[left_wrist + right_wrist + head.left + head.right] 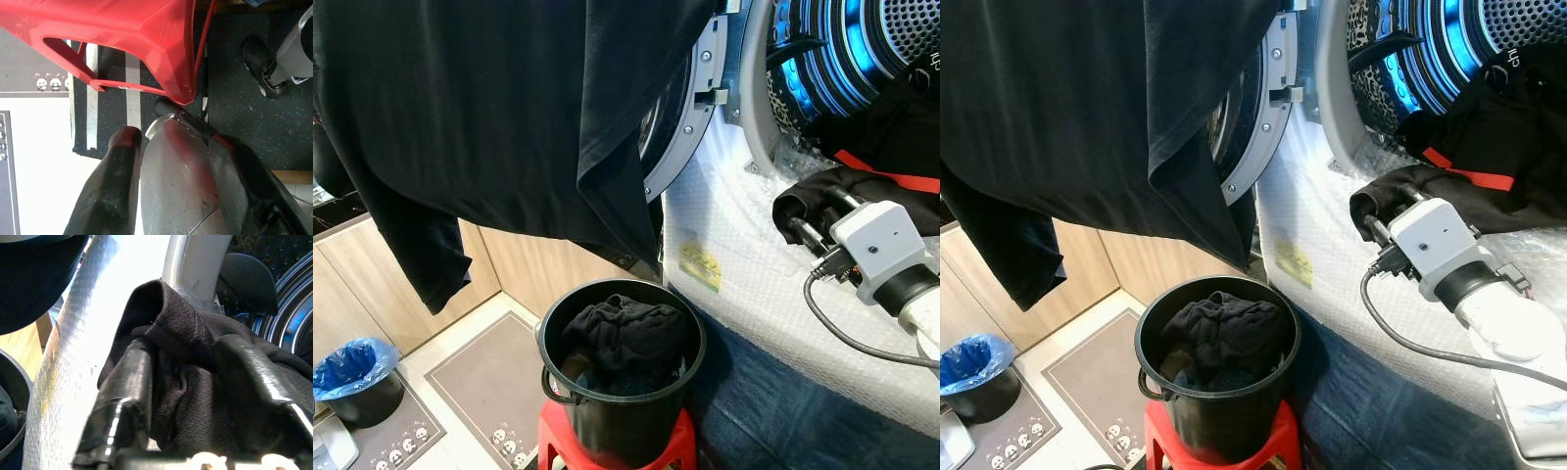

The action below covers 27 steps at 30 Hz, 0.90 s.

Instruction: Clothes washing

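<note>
Front-loading washer (734, 225), door (690, 108) swung open toward the robot's left; the drum (847, 49) glows blue inside. The washer's front is wrapped in white bubble film, with a yellow label (700, 266) on it.

Right gripper (188, 382): at the lower lip of the drum opening, its two black fingers (124, 396) open around a fold of black garment (195, 352). In the head views this garment (1489, 186) is draped over the lip, partly in the drum and partly outside, with a red stripe (1474, 176) across it. The white wrist camera (1440, 245) and its grey cable (1400, 328) sit just behind the fingers.

A large black cloth (499, 117) hangs across the upper left of the head views, in front of the door; what holds it cannot be seen.

Below the door, a black bucket (622, 392) stands on a red stool (666, 455) and holds more dark clothes (626, 338). A dark blue cloth (783, 411) lies against the washer's base beside the bucket.

Left gripper (161, 132): hangs low beside the stool (122, 34), pointing at the dark floor mat (234, 122). Its fingers (115, 181) stand a little apart, holding nothing.

At the far left of the floor, a small bin with a blue bag (352, 377) rests near grey mats (494, 382) and wooden cabinets (372, 279).
</note>
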{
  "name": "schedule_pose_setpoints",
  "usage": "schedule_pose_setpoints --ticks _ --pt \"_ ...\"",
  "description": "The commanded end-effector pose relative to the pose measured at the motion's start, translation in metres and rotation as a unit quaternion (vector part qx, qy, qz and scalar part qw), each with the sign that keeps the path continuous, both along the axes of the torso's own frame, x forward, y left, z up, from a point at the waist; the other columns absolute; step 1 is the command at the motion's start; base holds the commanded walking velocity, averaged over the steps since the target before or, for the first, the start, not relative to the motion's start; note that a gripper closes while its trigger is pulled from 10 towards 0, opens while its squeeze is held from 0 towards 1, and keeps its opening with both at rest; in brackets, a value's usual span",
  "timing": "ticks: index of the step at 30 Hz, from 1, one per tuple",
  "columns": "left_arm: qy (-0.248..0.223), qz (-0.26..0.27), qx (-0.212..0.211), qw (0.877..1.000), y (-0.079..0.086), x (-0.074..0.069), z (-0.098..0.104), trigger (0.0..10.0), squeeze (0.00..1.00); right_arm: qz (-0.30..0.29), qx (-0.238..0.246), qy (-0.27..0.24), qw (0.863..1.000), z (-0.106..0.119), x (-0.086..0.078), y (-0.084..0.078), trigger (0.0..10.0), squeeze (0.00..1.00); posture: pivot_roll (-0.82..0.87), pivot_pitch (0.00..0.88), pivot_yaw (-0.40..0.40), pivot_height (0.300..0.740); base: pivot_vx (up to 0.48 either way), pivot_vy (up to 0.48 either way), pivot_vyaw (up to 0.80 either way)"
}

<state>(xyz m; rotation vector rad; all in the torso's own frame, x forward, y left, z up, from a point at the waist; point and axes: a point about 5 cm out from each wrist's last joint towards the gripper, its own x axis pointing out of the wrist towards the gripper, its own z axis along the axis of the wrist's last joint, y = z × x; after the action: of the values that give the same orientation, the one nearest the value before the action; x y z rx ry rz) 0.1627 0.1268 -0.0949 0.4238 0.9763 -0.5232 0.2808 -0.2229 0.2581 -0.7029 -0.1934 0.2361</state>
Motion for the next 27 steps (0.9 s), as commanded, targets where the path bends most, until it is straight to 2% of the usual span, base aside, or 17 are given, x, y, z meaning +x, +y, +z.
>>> schedule_pose_setpoints --ticks 1,10,16,22,24,27 --pt "0.017 -0.004 0.007 1.0 0.003 -0.006 -0.003 10.0 0.0 -0.005 0.001 -0.013 1.0 0.006 -0.001 -0.002 0.0 0.0 -0.24 0.0 0.08 0.74 0.0 0.0 0.0" --pt "0.019 0.008 0.004 1.0 0.004 -0.007 -0.003 10.0 0.0 0.004 0.011 -0.024 1.0 0.013 0.0 -0.001 0.0 0.0 -0.23 0.0 0.073 0.74 0.0 0.0 0.0" --pt "0.02 0.01 0.003 1.0 0.004 -0.008 -0.004 10.0 0.0 0.054 0.084 -0.039 0.994 0.032 -0.008 -0.003 0.0 0.0 -0.22 0.0 0.072 0.74 0.0 0.0 0.0" --pt "0.02 0.009 0.003 1.0 0.003 -0.008 -0.004 10.0 0.0 0.045 0.093 -0.051 0.993 0.04 -0.007 -0.007 0.0 0.0 -0.22 0.0 0.072 0.74 0.0 0.0 0.0" --pt "0.02 0.009 0.003 1.0 0.003 -0.008 -0.004 10.0 0.0 0.023 0.071 -0.046 0.996 0.038 -0.001 -0.01 0.0 0.0 -0.22 0.0 0.072 0.74 0.0 0.0 0.0" --pt "0.02 0.008 0.003 1.0 0.003 -0.008 -0.004 10.0 0.0 0.021 0.061 -0.041 0.997 0.037 0.002 -0.009 0.0 0.0 -0.22 0.0 0.07 0.74 0.0 0.0 0.0"
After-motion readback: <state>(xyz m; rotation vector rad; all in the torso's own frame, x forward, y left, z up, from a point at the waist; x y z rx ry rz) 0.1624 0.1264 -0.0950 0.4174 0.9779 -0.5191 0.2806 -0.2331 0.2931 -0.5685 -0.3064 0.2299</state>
